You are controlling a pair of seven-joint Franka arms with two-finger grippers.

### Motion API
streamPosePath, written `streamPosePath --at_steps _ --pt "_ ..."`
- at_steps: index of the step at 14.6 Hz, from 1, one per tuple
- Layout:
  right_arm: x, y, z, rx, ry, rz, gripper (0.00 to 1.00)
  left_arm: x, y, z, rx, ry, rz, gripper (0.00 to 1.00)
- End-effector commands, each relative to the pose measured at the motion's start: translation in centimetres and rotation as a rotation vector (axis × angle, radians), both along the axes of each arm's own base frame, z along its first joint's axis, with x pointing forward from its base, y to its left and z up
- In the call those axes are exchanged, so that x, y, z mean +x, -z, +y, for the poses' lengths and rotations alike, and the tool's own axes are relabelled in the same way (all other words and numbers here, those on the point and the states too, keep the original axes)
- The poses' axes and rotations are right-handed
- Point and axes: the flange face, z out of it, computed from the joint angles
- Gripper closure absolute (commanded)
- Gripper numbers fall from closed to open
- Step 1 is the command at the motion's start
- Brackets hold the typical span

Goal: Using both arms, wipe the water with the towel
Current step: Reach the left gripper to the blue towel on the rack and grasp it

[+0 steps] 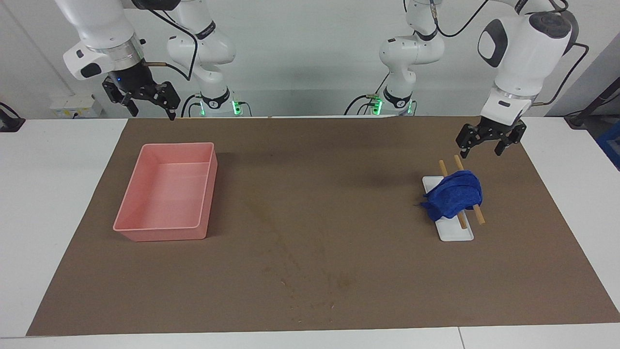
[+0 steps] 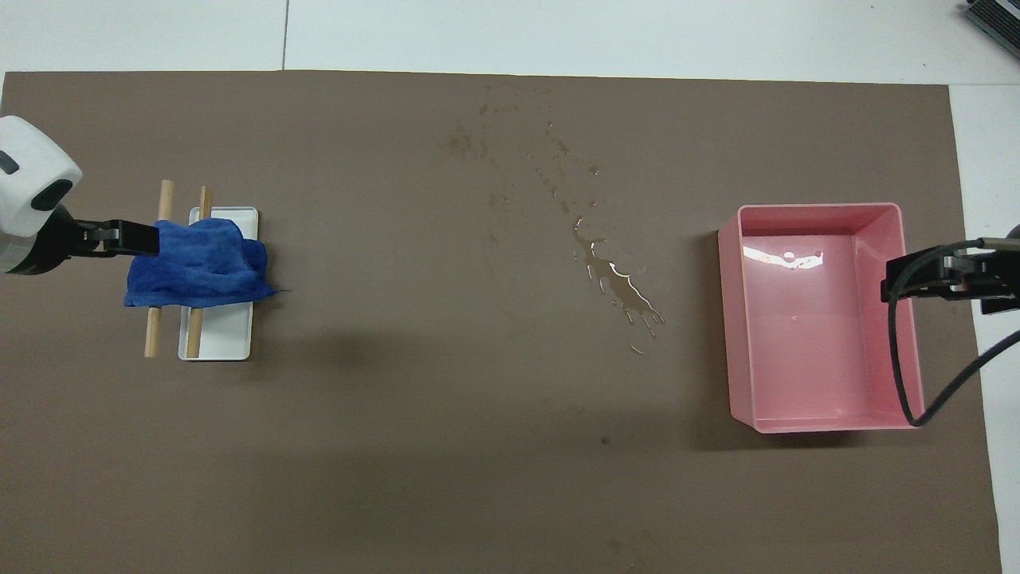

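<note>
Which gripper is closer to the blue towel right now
Left. The left gripper hangs open well above the towel, off its edge nearer the robots. The right gripper hangs open at the other end of the table, up by the pink bin.

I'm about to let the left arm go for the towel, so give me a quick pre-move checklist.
1. Towel reachable: ok, draped over two wooden sticks on the white tray.
2. Left tool open: ok, raised above the towel, not touching.
3. Right tool out of the way: ok, raised near the pink bin.
4. Water visible mid-mat: ok.
5. Towel dry: cannot tell.
</note>
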Motion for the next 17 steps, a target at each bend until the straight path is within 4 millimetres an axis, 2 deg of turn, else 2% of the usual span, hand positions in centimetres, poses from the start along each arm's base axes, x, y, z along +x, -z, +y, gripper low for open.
streamPosePath --at_steps 1,4,5,8,11,13,15,17 --pt "-1.0 -0.2 0.0 -0.008 0.012 0.0 0.0 2.0 4.0 0.4 0.029 -0.047 -0.035 0.0" --pt "-1.0 -0.2 0.0 -0.007 0.007 0.0 0.0 3.4 7.0 0.6 0.062 -0.022 -0.05 0.0" --pt "-1.0 -0.2 0.0 -0.008 0.009 0.0 0.0 2.9 8.3 0.6 0.067 -0.015 -0.042 0.0" --pt "-1.0 -0.2 0.1 -0.008 0.007 0.0 0.0 1.6 10.5 0.8 0.064 -0.04 -0.017 0.0" --pt "-1.0 -0.2 0.1 -0.006 0.006 0.0 0.0 0.6 11.0 0.6 0.062 -0.073 -0.004 0.0" --pt "-1.0 -0.2 0.1 -0.006 0.006 0.0 0.0 0.6 11.0 0.7 0.062 -0.073 -0.004 0.01" --pt "-0.9 -0.2 0.1 -0.006 0.008 -0.003 0.0 0.6 10.9 0.6 0.062 -0.071 -0.005 0.12" --pt "-0.9 -0.3 0.0 -0.006 0.013 -0.009 0.0 0.6 10.9 0.7 0.062 -0.073 -0.004 0.33"
